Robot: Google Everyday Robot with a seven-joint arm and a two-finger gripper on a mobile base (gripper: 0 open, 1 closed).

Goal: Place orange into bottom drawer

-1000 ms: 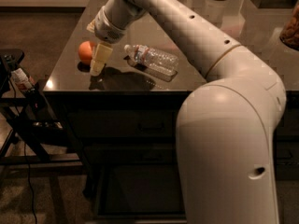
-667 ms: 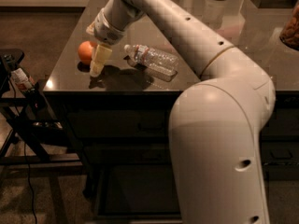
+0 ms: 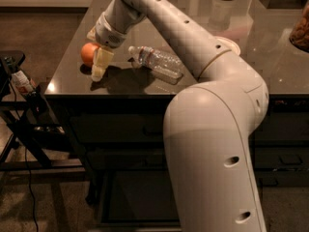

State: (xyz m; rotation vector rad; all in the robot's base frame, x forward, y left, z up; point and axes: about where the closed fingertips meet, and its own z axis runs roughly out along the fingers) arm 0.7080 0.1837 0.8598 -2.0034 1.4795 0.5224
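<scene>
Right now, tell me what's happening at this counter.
The robot's arm reaches across the dark countertop, with its gripper down against the orange near the front edge. It does not have hold of the orange yet. The orange sits on the countertop, not yet in any drawer. A clear plastic bottle lies on its side nearby.

The orange (image 3: 87,53) is a bright, plain orange against the glossy dark brown-black tabletop (image 3: 203,87), which carries pale reflections. The claw (image 3: 98,71), hanging over the tabletop's left end right beside the orange, is pale cream-yellow below a white wrist with a dark band. The arm (image 3: 212,139) is smooth off-white, dotted with small dark holes. A clear plastic bottle (image 3: 157,64) shows greyish glints. The bottom drawer (image 3: 145,197) is dark grey. The floor (image 3: 48,23) is dull brown.
</scene>
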